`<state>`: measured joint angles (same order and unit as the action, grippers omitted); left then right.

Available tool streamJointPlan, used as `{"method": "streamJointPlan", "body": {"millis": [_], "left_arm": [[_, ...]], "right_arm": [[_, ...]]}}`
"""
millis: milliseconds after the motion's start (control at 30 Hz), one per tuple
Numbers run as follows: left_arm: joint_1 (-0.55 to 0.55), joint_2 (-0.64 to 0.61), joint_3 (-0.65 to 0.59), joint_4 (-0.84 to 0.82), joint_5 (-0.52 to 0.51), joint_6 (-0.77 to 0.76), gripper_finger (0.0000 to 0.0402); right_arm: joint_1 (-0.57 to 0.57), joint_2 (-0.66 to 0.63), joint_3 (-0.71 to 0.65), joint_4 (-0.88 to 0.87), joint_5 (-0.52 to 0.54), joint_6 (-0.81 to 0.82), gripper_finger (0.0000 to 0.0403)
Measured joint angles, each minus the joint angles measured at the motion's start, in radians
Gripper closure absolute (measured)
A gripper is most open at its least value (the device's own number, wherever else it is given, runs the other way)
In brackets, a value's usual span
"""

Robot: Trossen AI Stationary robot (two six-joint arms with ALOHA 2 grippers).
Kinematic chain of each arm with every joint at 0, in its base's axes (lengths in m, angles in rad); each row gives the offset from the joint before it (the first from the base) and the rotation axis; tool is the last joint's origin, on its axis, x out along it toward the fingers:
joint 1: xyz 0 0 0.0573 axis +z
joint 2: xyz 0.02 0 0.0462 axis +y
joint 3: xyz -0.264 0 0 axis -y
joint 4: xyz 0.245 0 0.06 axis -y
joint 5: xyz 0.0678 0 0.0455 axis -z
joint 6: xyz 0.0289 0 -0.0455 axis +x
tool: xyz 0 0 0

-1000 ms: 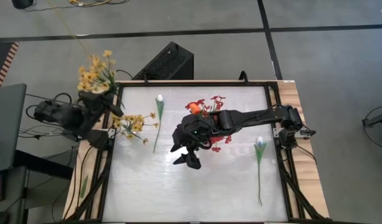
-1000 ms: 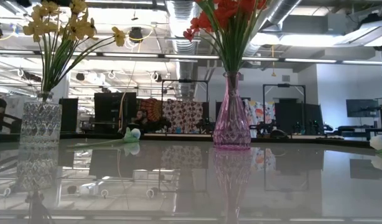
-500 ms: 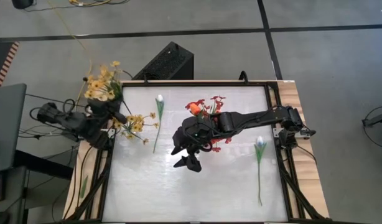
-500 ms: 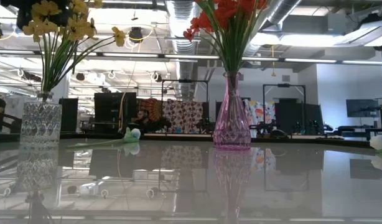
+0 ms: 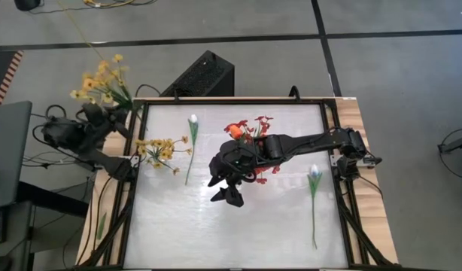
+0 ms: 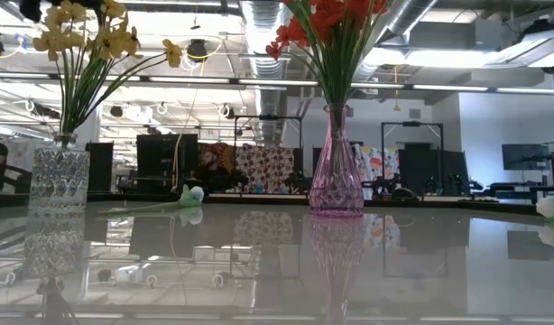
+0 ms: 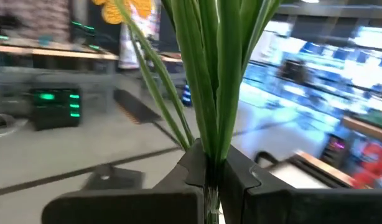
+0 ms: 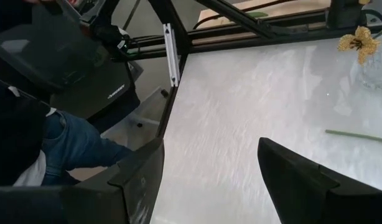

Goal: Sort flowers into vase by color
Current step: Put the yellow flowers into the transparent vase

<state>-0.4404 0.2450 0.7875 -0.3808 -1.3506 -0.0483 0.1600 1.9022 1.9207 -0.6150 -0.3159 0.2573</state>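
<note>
My left gripper (image 5: 101,114) hovers past the table's left edge, shut on a bunch of yellow flowers (image 5: 101,77). More yellow flowers (image 5: 160,147) stand in a clear glass vase (image 6: 60,180) near the left edge. Red flowers (image 5: 248,129) stand in a pink vase (image 6: 336,181) at mid-table, partly under my right arm. My right gripper (image 5: 225,196) hangs open above bare table just in front of that vase. One white tulip (image 5: 191,147) lies flat between the vases, another (image 5: 314,190) near the right edge. My left gripper pinches a bunch of green stems (image 7: 209,146) between its two fingers (image 7: 247,177). The stems run on past the fingertips, fanning out to yellow blossoms (image 7: 122,9). The bunch is lifted clear of the table, with its blossom end pointing toward the far left.
A black box (image 5: 201,75) stands on the floor behind the table's far edge. Black frame rails (image 5: 338,162) border the tabletop. A person's leg in jeans (image 8: 60,146) shows beyond the table edge in the right wrist view. Bare tabletop lies across the near half.
My left gripper has stayed beyond the table's left edge with the yellow bunch, and the blossom end has swung toward the far left. It stays shut on the stems.
</note>
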Motion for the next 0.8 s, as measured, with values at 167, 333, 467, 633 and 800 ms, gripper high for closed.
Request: {"method": "streamJointPlan", "body": {"millis": [167,333,467,633,800], "left_arm": [[0.0,0.003,0.097,-0.493,0.278,-0.415,0.0401],[0.003,-0.013,0.125,-0.814,0.386,-0.679,0.0401],[0.003,-0.016,0.066,-0.793,0.402,-0.698,0.0401],[0.003,-0.016,-0.072,-0.676,0.404,-0.699,0.0401],[0.003,-0.016,-0.175,-0.576,0.335,-0.672,0.0401]], "right_arm": [[0.0,0.0,0.0,0.002,0.0,0.0,0.0117],[0.0,0.0,0.0,0.002,0.0,-0.001,0.0117],[0.0,0.0,0.0,0.007,0.001,-0.003,0.0117],[0.0,0.0,0.0,0.017,0.002,-0.003,0.0117],[0.002,0.0,0.0,0.017,0.004,-0.003,0.0117]]}}
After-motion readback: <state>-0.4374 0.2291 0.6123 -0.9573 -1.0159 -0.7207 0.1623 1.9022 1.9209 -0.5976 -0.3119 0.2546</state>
